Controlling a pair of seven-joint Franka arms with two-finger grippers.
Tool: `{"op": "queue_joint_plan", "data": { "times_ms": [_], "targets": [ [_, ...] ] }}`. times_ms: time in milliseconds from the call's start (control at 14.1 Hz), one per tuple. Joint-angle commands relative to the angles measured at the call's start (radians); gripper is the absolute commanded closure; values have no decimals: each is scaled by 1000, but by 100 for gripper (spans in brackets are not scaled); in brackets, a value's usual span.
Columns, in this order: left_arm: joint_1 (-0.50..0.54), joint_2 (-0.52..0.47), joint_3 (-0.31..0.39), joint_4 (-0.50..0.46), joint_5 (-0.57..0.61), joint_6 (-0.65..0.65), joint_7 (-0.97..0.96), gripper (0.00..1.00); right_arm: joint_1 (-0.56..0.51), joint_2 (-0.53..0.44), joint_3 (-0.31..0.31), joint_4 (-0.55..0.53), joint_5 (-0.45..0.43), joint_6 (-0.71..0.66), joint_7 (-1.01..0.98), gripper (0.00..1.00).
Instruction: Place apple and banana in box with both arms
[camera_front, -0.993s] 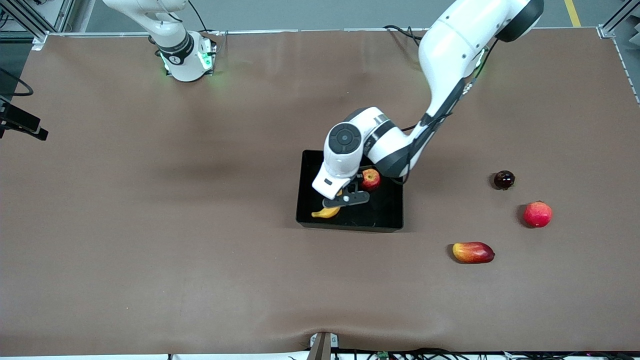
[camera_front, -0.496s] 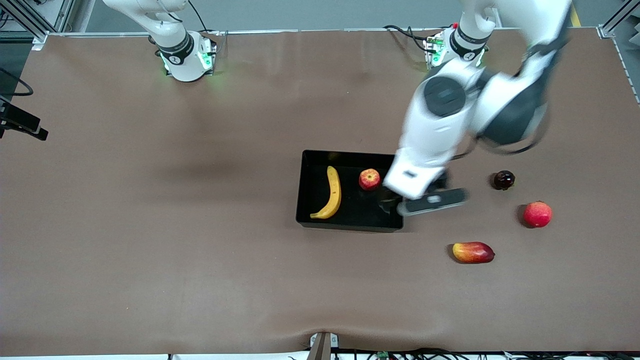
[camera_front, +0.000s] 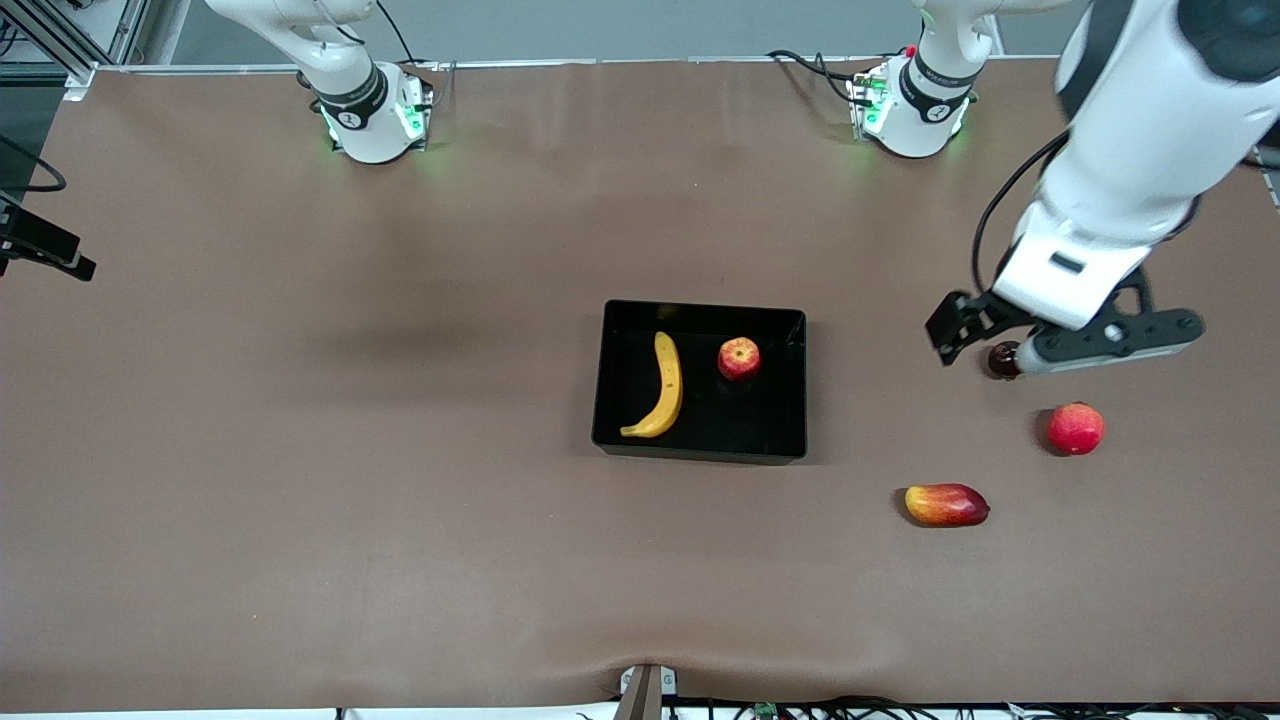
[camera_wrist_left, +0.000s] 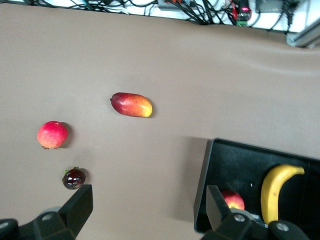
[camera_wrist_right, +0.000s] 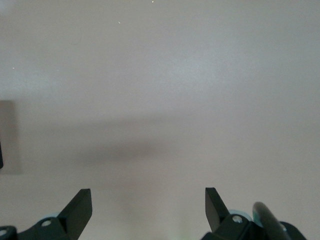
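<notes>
Banana (camera_front: 661, 387) and apple (camera_front: 739, 358) both lie inside the black box (camera_front: 700, 452), side by side and apart, the apple toward the left arm's end. The box sits mid-table on the brown cloth (camera_front: 300, 450).

Left gripper (camera_front: 1040, 340) hangs in the air over the small dark red fruit (camera_front: 1002, 360), fingers spread wide and holding nothing; the left wrist view shows both fingertips (camera_wrist_left: 80, 202) parted.

Right gripper (camera_wrist_right: 148, 210) is raised over bare cloth, released and empty; that arm waits near its base (camera_front: 370, 115).

Loose fruit toward the left arm's end: pinkish-red round fruit (camera_front: 1075, 428) and red-yellow mango-like fruit (camera_front: 946, 504), nearer the front camera.

No readable lettering anywhere.
</notes>
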Motion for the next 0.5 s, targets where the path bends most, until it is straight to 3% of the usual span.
{"op": "queue_joint_plan", "data": {
  "times_ms": [0, 284, 425],
  "targets": [
    [-46, -95, 95, -48, -50, -73, 96, 0, -16, 2, 12, 16, -5, -11, -3, 0],
    [-132, -193, 259, -131, -75, -124, 230, 0, -5, 2, 14, 16, -12, -11, -3, 0],
    [-126, -264, 295, -204, -129, -123, 263, 0, -5, 2, 14, 16, -12, -11, -3, 0]
  ]
}}
